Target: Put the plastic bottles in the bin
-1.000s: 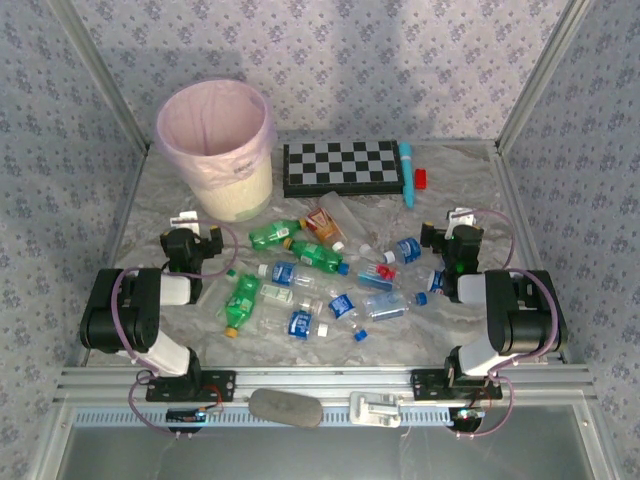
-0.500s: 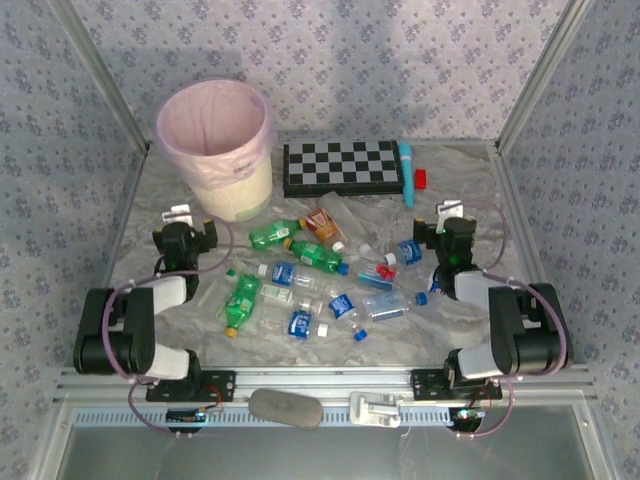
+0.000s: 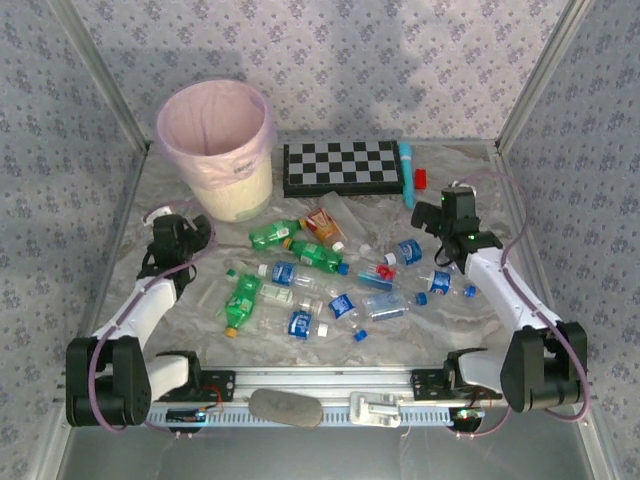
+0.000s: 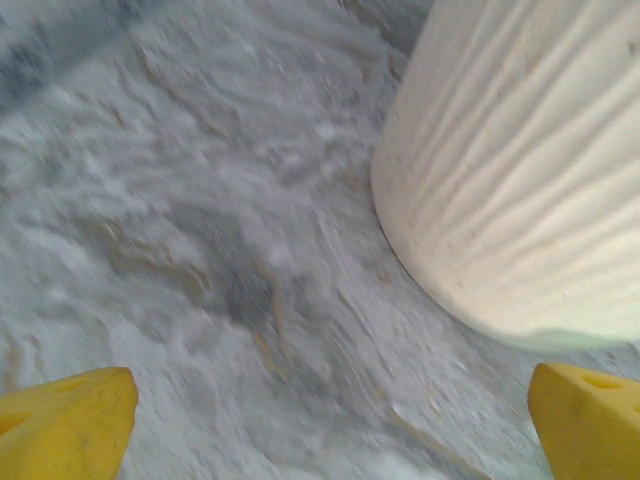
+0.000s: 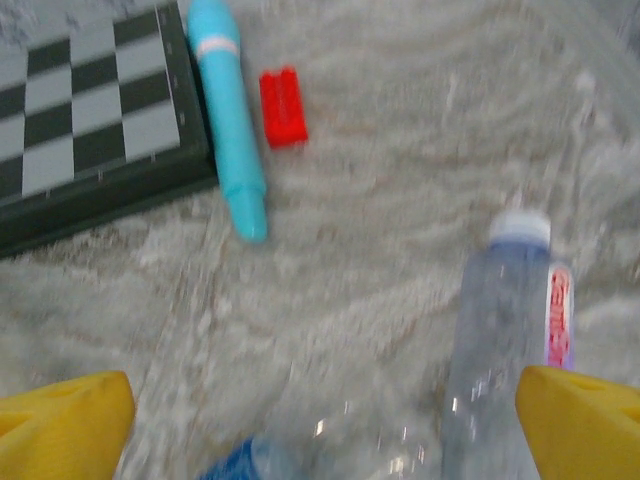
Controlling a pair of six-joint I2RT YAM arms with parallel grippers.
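Grey marbled desk (image 3: pixel 470 170) inside a frame w/ patterned walls on 3 sides. Bin (image 3: pixel 240 190) stands upright at far left, pink liner folded over its rim. Checkered board (image 3: pixel 342 166) lies flat at far centre; teal marker (image 3: pixel 407 172) sits just beside its right edge, w/ a small red block (image 3: pixel 421 178) just right of the marker.

Plastic bottles (image 3: pixel 298 323) lie scattered across mid-desk btwn the two arms, all on their sides: green ones (image 3: pixel 240 300) toward the left, clear ones w/ blue labels in the centre and right. All are outside the bin.

Left arm (image 3: pixel 150 295) reaches fwd on the left side, its wrist near the bin's base. Left fingers (image 4: pixel 70 425) are spread wide over bare desk, yellow tips at both lower corners of the wrist view, bin wall (image 4: pixel 520 170) close ahead on the right, not touching.

Right arm (image 3: pixel 500 280) reaches fwd on the right. Right fingers (image 5: pixel 65 420) are also spread wide, clamping nothing. A clear bottle w/ white cap (image 5: pixel 495 330) lies on the desk ahead of them, toward the right tip. Marker (image 5: pixel 228 130), red block (image 5: pixel 283 105) and board corner (image 5: pixel 90 120) sit farther ahead.
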